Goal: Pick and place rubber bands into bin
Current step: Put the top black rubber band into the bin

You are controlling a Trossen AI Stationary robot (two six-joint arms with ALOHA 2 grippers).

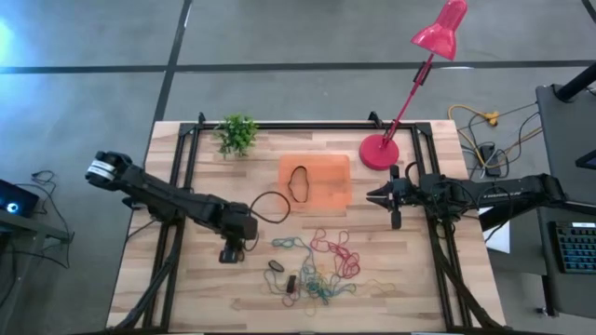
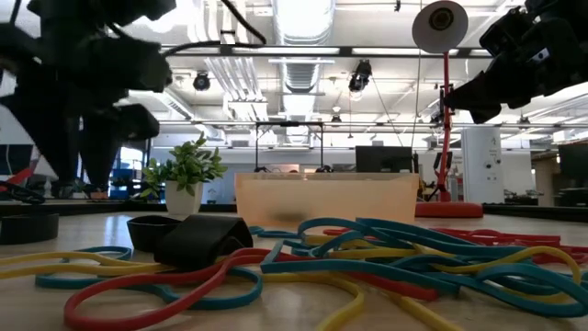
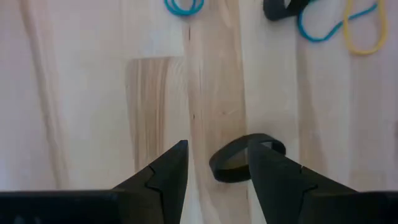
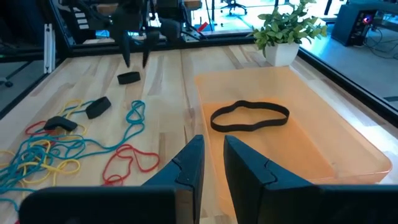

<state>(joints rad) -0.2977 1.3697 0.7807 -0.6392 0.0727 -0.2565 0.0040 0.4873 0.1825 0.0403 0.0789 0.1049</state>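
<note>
Many coloured rubber bands (image 1: 321,265) lie tangled on the wooden table near its front edge, also seen in the low view (image 2: 386,248). The orange bin (image 1: 328,166) sits at the table's middle, with one black band (image 4: 249,116) lying flat inside it. My left gripper (image 3: 217,146) points down, open, just above a small black band (image 3: 231,168) that lies flat on the wood; one finger stands in front of it. From the right wrist view the left gripper's (image 4: 135,59) fingertips hang a little above that band (image 4: 129,78). My right gripper (image 4: 212,140) waits by the bin's right side, its fingers a narrow gap apart and empty.
A small potted plant (image 1: 237,133) stands at the far left and a red lamp base (image 1: 379,152) beside the bin at the far right. Two more small black bands (image 1: 276,265) (image 1: 290,282) lie left of the tangle. Bare wood lies around my left gripper.
</note>
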